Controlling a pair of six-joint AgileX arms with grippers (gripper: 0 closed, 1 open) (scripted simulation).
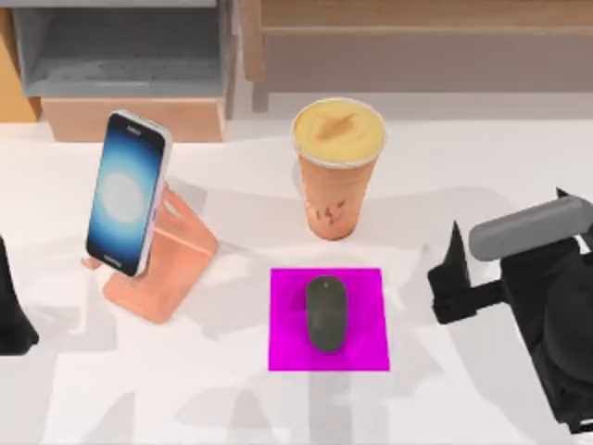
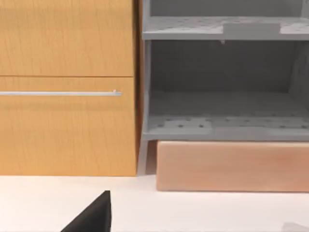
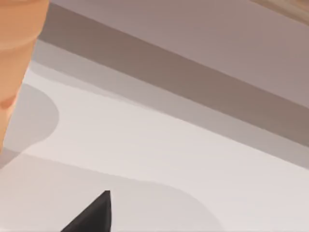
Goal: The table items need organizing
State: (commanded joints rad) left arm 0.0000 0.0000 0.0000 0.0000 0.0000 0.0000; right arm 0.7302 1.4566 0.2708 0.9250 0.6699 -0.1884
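White table (image 1: 482, 167); grey shelf (image 1: 120, 51), wooden cabinet (image 2: 67, 87) behind.

The right arm (image 1: 556, 324) at the table's right edge is matt black and blocky, topped by a light grey rounded cylinder (image 1: 528, 229); its gripper (image 1: 452, 278) ends in pointed black fingers. The left arm (image 1: 11, 315) is a plain black rounded mass at the left edge.

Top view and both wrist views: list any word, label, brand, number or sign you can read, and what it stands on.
None can be read.
Orange cup: small reddish marks on its side, too blurred to read.
Smartphone on its stand: blue glowing screen, no legible text.
Mouse and magenta mat: no markings.
Cabinet and shelf in the left wrist view: no labels.
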